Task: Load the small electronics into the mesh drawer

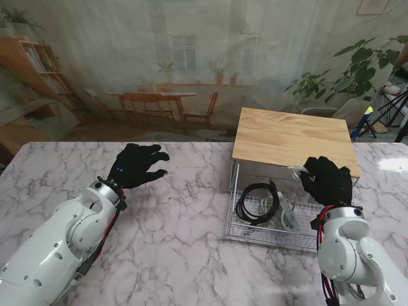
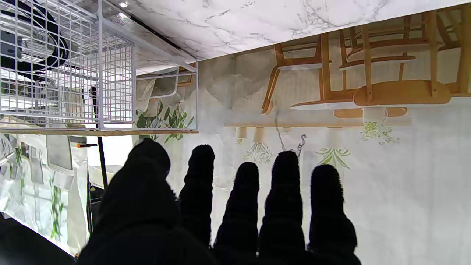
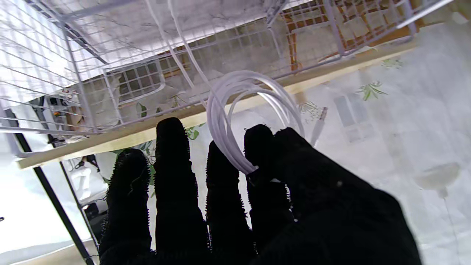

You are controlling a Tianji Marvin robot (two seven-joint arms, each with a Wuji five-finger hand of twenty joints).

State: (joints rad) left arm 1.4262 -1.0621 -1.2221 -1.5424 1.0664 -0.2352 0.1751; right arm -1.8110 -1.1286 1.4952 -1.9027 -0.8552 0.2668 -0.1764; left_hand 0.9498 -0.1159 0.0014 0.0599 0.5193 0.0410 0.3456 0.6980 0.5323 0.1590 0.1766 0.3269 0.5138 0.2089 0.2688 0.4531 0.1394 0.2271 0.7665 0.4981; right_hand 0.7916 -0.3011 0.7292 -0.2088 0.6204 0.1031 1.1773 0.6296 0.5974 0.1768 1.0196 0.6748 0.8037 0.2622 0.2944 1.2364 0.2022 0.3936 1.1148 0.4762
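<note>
A white mesh drawer (image 1: 233,191) is pulled out from under a wooden top (image 1: 290,137) on my right. Inside it lie a coiled black cable (image 1: 256,203) and a greyish device (image 1: 285,213). My right hand (image 1: 327,181), in a black glove, hovers over the drawer's right part, thumb and index finger pinched on a coiled white cable (image 3: 235,106); that cable (image 1: 298,171) shows just left of the fingers. My left hand (image 1: 138,164) hangs over the marble on the left, fingers spread, holding nothing. The drawer's mesh wall (image 2: 66,73) shows in the left wrist view.
The marble table (image 1: 178,242) stretches across the view. A backdrop printed with chairs, shelves and plants (image 1: 166,70) stands behind its far edge. Tripod legs (image 1: 389,111) are at the far right.
</note>
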